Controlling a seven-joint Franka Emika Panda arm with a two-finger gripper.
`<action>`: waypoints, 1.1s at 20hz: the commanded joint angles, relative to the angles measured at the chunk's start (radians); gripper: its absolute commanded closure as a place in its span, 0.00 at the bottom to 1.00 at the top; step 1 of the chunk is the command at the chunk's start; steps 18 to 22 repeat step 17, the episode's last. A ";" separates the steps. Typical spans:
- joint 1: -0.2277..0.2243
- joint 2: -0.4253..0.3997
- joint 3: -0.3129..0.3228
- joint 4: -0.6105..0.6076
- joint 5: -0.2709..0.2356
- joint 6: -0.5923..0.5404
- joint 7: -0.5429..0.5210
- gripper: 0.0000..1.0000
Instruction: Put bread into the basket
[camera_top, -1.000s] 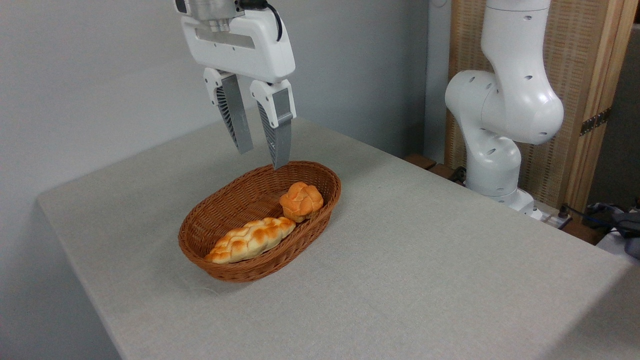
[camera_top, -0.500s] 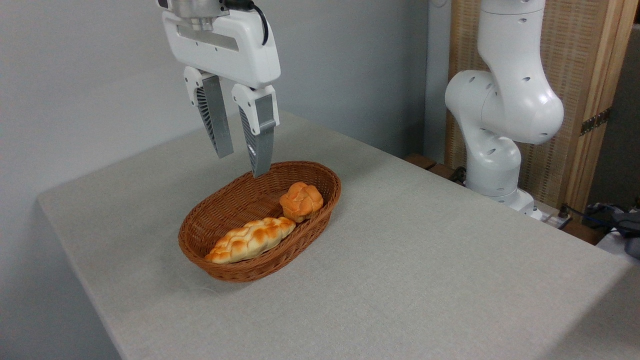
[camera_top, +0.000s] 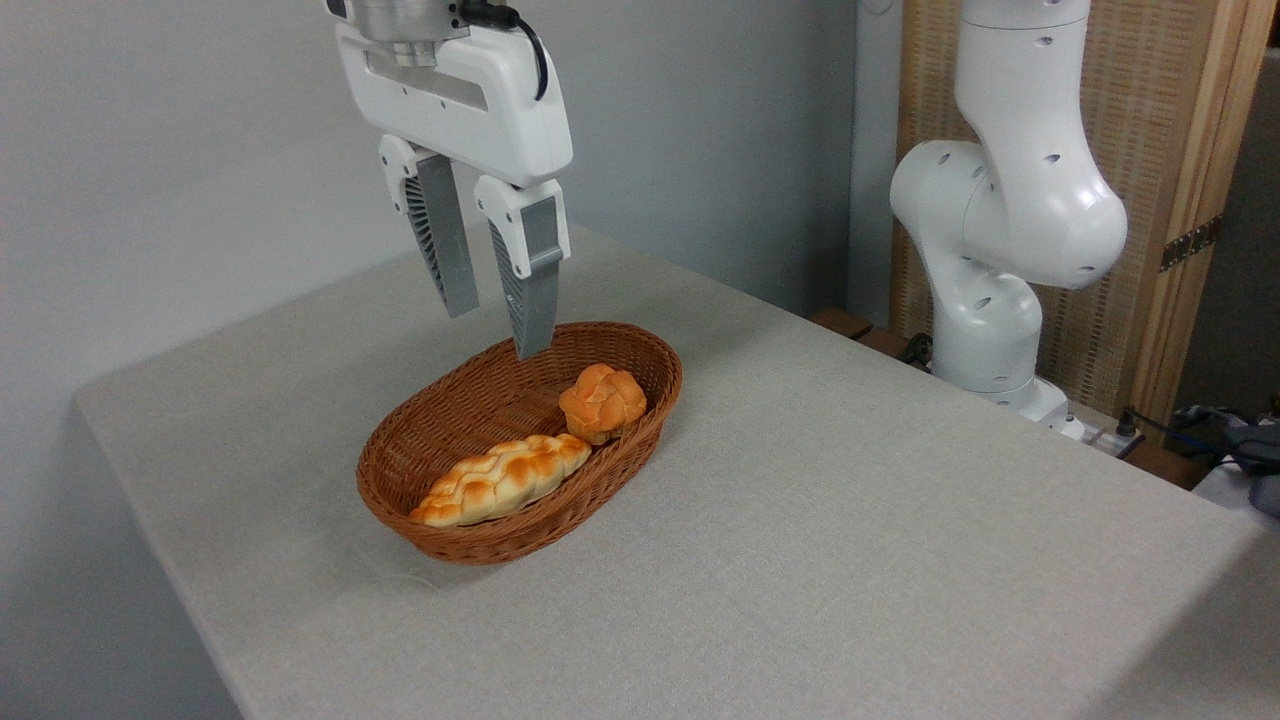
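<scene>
Compared with half a second ago, the gripper (camera_top: 497, 332) has moved a little to the right and slightly lower, while everything in the basket (camera_top: 440, 455) stays as it was. The gripper hangs above the far left rim of the basket, fingers pointing down and a little tilted, with the jaws fully open and nothing held in it. Whether the tip of the right finger (camera_top: 533, 300) touches the rim is hard to judge from this angle. The bread (camera_top: 602, 401) sits inside the basket at its far right end, touching the long braided loaf (camera_top: 500, 479) that lies along the near side. The arm's white base (camera_top: 1000, 260) stands at the right, beyond the table (camera_top: 850, 560).
</scene>
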 joint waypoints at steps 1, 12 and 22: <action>-0.008 0.001 0.014 0.013 -0.023 -0.035 0.010 0.00; -0.013 -0.017 0.004 -0.026 -0.021 -0.032 0.015 0.00; -0.011 -0.016 0.006 -0.026 -0.018 -0.029 0.016 0.00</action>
